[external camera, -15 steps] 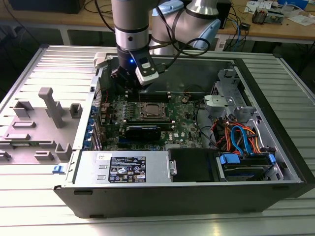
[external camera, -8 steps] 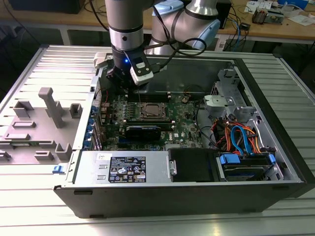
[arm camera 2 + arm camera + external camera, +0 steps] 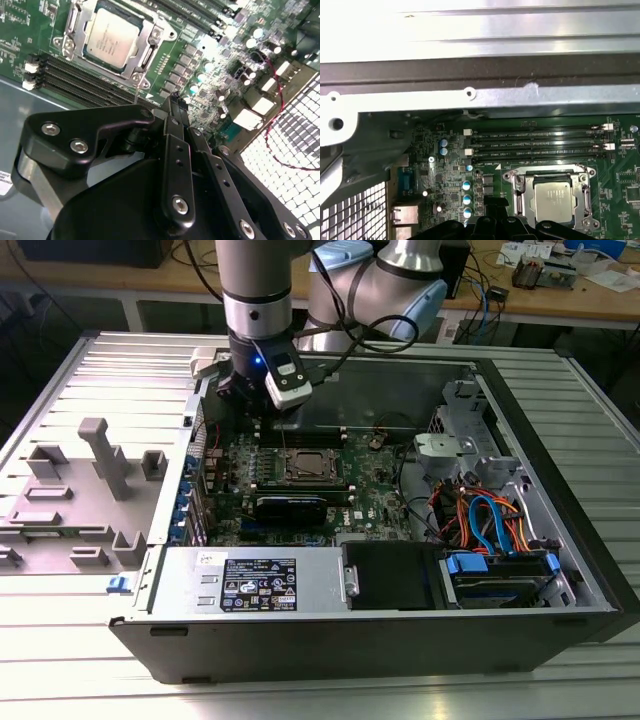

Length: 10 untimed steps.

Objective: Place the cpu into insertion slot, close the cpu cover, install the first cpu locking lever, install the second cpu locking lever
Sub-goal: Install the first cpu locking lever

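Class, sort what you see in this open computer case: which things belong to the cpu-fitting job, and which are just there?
Job in hand:
cpu
cpu cover, lying flat around the chip
gripper

Just there:
memory slots
power supply
orange and blue cables
grey fixtures

The arm (image 3: 255,280) is a smooth silver-grey tube ending in a black collar (image 3: 256,350) with a small blue light (image 3: 259,362). Behind it, rounded silver joints (image 3: 400,285) carry pale blue caps (image 3: 340,255). A white-and-grey camera box (image 3: 288,382) sits at the wrist, with thin black cables (image 3: 345,352) looping beside it. In the second wrist view the gripper (image 3: 175,107) is matte black, built of flat linked bars fastened with bright silver screws (image 3: 179,204).
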### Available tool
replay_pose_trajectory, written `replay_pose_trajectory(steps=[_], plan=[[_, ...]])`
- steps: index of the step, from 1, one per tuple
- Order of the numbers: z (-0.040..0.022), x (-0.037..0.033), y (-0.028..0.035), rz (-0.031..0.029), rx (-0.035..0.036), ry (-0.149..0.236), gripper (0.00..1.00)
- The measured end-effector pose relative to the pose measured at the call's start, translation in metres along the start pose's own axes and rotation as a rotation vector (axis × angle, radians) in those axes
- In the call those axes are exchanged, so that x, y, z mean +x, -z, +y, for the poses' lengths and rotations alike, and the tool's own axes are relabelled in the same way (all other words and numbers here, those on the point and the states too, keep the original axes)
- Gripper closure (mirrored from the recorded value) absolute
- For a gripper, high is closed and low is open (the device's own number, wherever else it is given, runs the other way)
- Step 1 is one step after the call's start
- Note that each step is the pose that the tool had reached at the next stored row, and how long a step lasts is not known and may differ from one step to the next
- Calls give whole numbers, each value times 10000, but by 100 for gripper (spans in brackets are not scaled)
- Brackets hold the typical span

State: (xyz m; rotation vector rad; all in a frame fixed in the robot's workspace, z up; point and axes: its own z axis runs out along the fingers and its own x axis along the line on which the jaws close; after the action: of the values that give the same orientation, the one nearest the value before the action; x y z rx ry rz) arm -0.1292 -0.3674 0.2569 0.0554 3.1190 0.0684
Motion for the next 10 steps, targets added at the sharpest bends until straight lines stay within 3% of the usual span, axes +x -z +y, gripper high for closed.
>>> replay_pose_trajectory(steps=[3,5,10], plan=[[65,-39,-4,11,-4,222,89],[76,-40,-9,26,-15,624,89],[127,-92,-13,37,-17,821,89]])
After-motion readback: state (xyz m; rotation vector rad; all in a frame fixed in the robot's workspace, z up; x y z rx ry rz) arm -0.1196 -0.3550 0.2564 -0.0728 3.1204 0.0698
